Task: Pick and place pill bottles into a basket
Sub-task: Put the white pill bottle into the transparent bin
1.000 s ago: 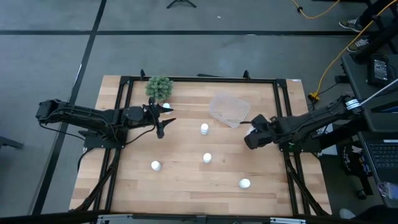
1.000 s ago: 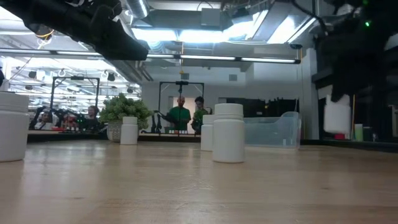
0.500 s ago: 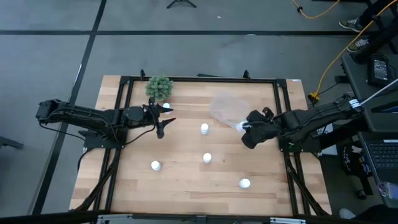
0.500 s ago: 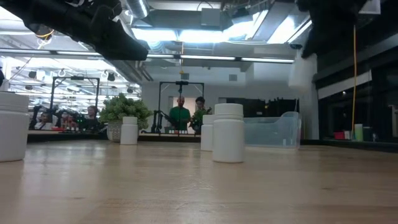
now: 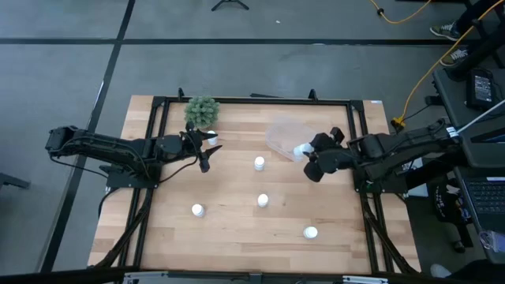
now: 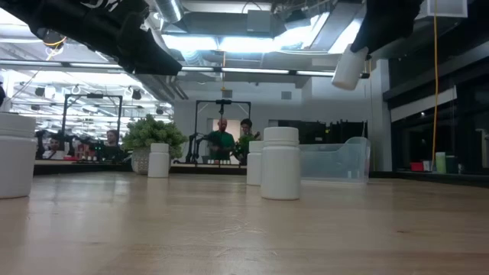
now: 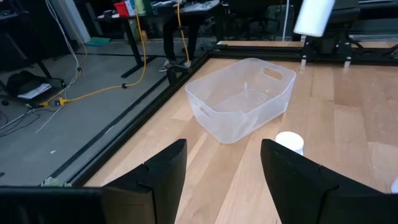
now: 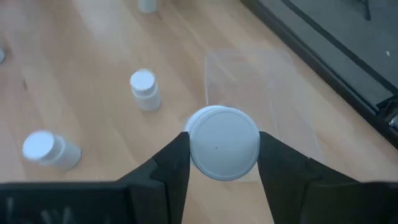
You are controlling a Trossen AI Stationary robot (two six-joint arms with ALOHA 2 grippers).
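Observation:
My right gripper (image 5: 304, 155) is shut on a white pill bottle (image 8: 224, 142) high above the table, over the near right edge of the clear basket (image 5: 289, 137). In the low view the bottle (image 6: 348, 67) is tilted above the basket (image 6: 336, 160). Loose bottles stand on their bases at mid-table (image 5: 259, 163), (image 5: 263, 200), near left (image 5: 197, 210), near right (image 5: 310, 233), and beside the plant (image 5: 211, 136). My left gripper (image 5: 207, 155) is open and empty, left of the middle. My right gripper pinches the bottle by its round side wall (image 8: 191, 149) between its two fingers (image 8: 171, 168), one on each side. A round end of the bottle faces the wrist camera. The bottle is lifted clear of the table and tilted.
A green bushy plant (image 5: 202, 110) stands at the far left of the table. A black frame (image 5: 252, 100) runs along the table's edges. People stand in the room beyond the far edge (image 6: 221, 141). Bare wood lies along the near edge.
My right gripper has carried the bottle up and toward the table's left and far edge, reaching the basket's edge. The bottle has gone from about basket height to well above it, and has tipped from upright to tilted.

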